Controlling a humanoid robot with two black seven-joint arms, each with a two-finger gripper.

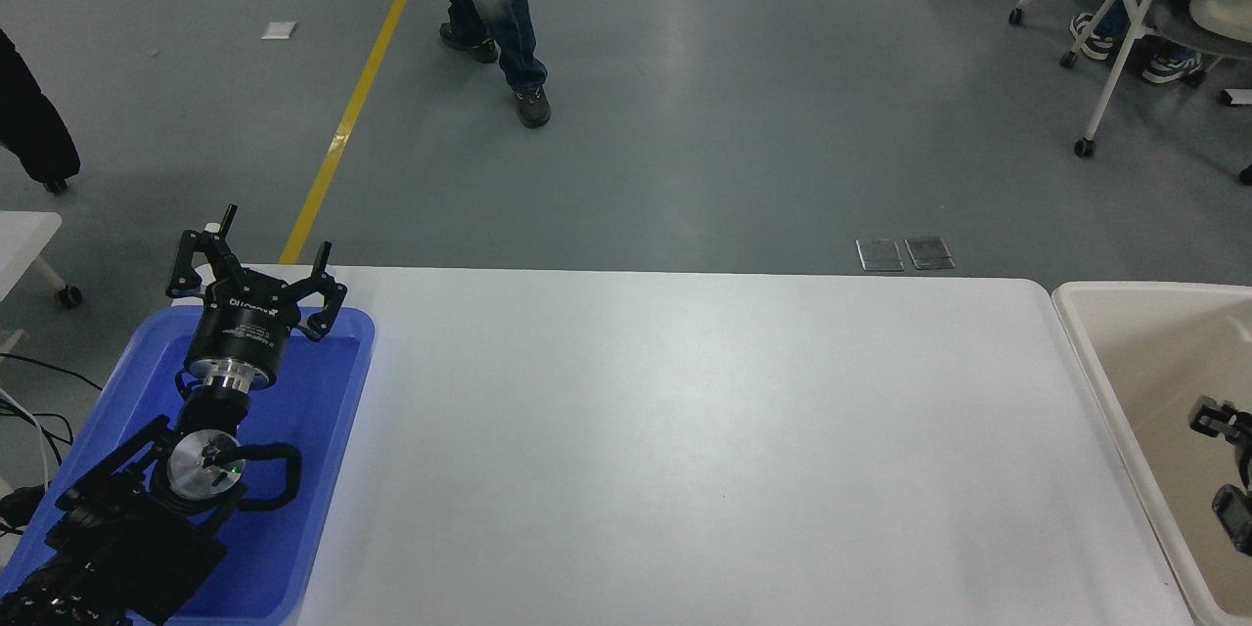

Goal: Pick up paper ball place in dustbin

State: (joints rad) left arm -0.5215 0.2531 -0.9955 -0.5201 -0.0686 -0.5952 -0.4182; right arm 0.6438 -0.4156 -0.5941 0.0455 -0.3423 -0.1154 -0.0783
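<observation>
poking in from the right edge, the right gripper [1225, 465] hangs inside the dustbin [1095, 352], its black fingers [1211, 417] spread apart with a bare gap between them; smooth cream plastic walls and a thick rounded rim surround it; the paper ball shows nowhere; left of it stretches the flat white table [704, 450]; far left, the left gripper [256, 259] is parked, fingers splayed, over a glossy blue tray [323, 469]; a person's legs [489, 0] stand on the grey floor beyond.

Dustbin [1095, 381] right of table [704, 450]
</observation>
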